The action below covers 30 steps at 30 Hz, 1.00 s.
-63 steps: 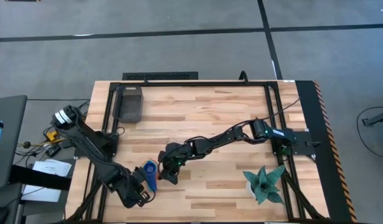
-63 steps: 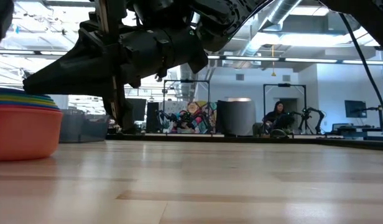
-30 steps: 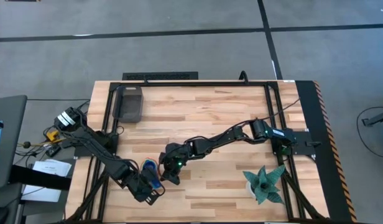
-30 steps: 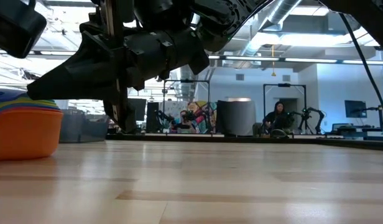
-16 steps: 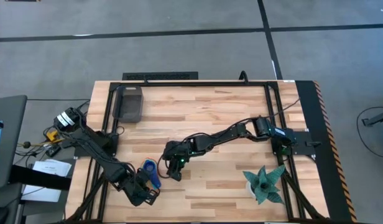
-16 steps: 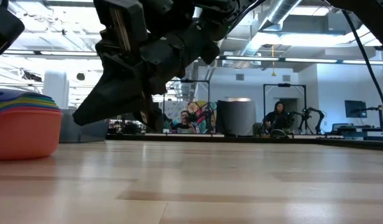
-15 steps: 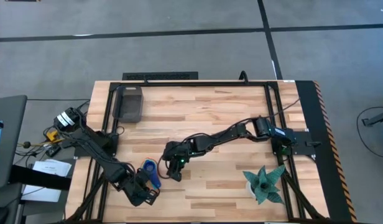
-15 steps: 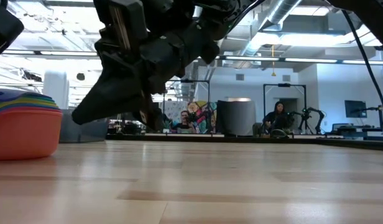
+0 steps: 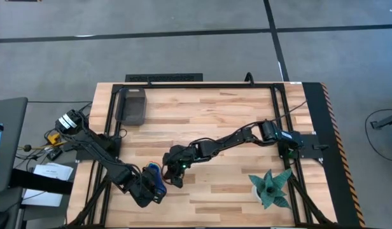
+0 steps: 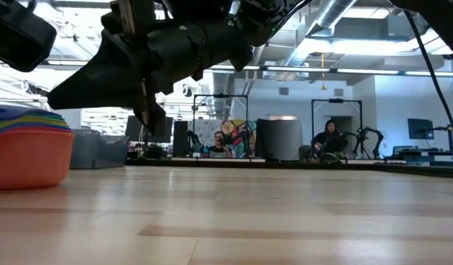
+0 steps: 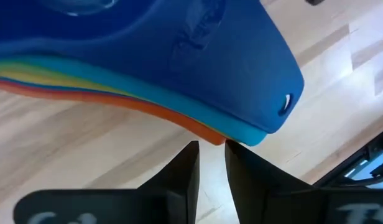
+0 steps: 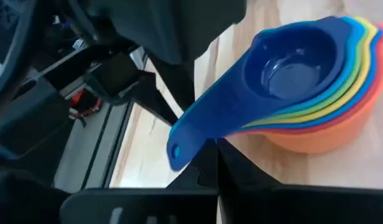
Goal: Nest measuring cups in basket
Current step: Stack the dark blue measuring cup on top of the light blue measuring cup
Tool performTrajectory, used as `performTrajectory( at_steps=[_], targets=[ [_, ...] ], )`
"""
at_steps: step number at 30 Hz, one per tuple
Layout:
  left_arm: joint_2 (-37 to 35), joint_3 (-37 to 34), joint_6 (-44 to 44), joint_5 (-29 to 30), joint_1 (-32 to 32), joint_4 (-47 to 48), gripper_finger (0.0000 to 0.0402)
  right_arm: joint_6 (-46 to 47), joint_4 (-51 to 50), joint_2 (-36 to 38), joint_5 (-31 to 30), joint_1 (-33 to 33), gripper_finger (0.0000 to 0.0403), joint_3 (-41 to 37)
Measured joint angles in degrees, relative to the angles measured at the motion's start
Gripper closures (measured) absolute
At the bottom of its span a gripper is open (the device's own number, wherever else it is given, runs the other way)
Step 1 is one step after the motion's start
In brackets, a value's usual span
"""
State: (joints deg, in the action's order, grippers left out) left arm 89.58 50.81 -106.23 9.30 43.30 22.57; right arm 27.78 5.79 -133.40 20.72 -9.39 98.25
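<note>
The left tool, fingers slightly parted, grasps nothing at the stacked measuring cups' handles; right tool clenched beside. Light, stiff, slick plastic: pinch the handles.

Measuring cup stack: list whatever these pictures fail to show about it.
- High view: the measuring cup stack sits mostly under the left end effector; only a bit of blue shows.
- Low view: the picture's left edge cuts the stack off, and its handles are unseen.
- Left wrist view: the top edge cuts off the bowls.
- High view: the basket is too small to tell what it holds.
</note>
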Motion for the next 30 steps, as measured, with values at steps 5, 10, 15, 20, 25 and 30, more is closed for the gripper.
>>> performTrajectory(
  at_steps=[5, 10, 15, 20, 25, 30],
  targets=[
    [0.0, 0.0, 2.14, -0.92, -0.81, 0.23, 0.0336, 0.3, 0.97, -0.97, -1.35, 0.04, 0.0396, 0.16],
    [-0.02, 0.0, 4.86, -1.55, -1.47, -0.33, 0.0336, 2.17, -1.11, -2.37, -0.56, -0.22, 0.0396, -0.09],
    [-0.02, 0.0, 7.64, -1.5, -1.96, -1.23, 0.0342, 2.79, -1.16, -3.59, 0.39, -0.4, 0.0396, 0.59],
    [-0.04, 0.0, 9.67, -1.81, -2.77, -1.8, 0.0345, 2.4, -1.03, -4.78, 2.23, -0.79, 0.0396, 2.78],
    [-0.04, 0.0, 11.31, -2.4, -3.25, -3.29, 0.0345, 1.68, -0.58, -4.68, 2.76, -1.14, 0.0396, 3.83],
    [-0.04, 0.0, 11.13, -4.25, -3.29, -3.26, 0.0345, 0.67, -0.92, -4.68, 3.22, -1.09, 0.0396, 4.44]
  ],
)
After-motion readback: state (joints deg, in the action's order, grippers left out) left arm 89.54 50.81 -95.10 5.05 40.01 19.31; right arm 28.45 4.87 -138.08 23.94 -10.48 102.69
